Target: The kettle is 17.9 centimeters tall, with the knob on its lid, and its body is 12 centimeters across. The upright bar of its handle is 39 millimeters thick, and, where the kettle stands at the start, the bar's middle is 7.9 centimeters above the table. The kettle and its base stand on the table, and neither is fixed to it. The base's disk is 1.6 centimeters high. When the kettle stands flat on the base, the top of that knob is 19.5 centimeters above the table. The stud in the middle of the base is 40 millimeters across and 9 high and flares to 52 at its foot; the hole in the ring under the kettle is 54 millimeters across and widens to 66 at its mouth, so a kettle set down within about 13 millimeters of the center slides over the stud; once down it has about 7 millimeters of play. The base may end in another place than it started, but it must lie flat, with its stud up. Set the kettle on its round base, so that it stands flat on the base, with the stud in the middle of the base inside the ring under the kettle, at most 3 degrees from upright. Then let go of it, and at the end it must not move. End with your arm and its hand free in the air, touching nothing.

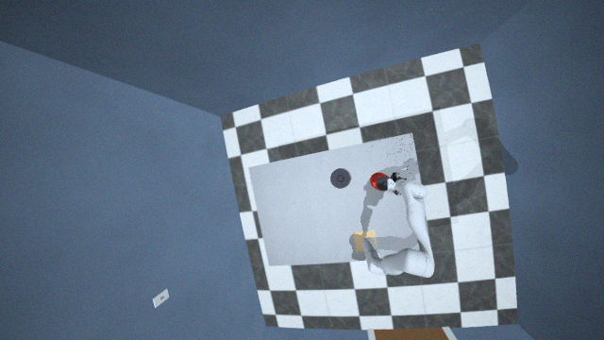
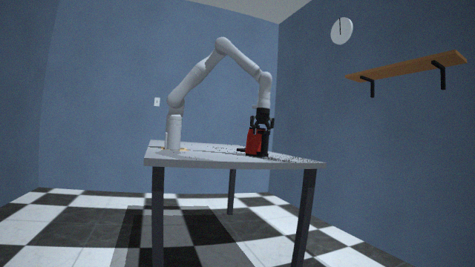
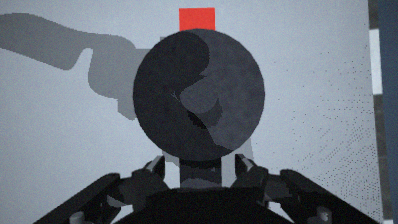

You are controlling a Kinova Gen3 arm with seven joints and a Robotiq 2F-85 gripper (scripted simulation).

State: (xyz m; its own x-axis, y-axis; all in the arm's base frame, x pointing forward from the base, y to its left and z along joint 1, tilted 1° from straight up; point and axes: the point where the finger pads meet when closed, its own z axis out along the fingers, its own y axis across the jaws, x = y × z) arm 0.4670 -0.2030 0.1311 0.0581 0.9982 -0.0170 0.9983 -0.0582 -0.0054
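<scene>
The red kettle (image 1: 377,180) (image 2: 254,143) stands upright on the grey table (image 1: 293,212) (image 2: 208,159) near its far right edge. In the wrist view I look straight down on its dark lid (image 3: 198,95), with the red spout (image 3: 197,18) beyond it. My gripper (image 1: 395,183) (image 2: 262,128) (image 3: 199,164) is open and sits just above the kettle's dark handle (image 2: 264,144) (image 3: 200,176), one finger on each side, with nothing held. The round dark base (image 1: 340,178) (image 2: 241,150) lies flat on the table, apart from the kettle.
The arm's pedestal stands on a tan patch (image 1: 364,240) at the table's near edge. The table's right edge (image 3: 369,100) is close to the kettle. A wooden shelf (image 2: 404,67) hangs on the right wall, well away.
</scene>
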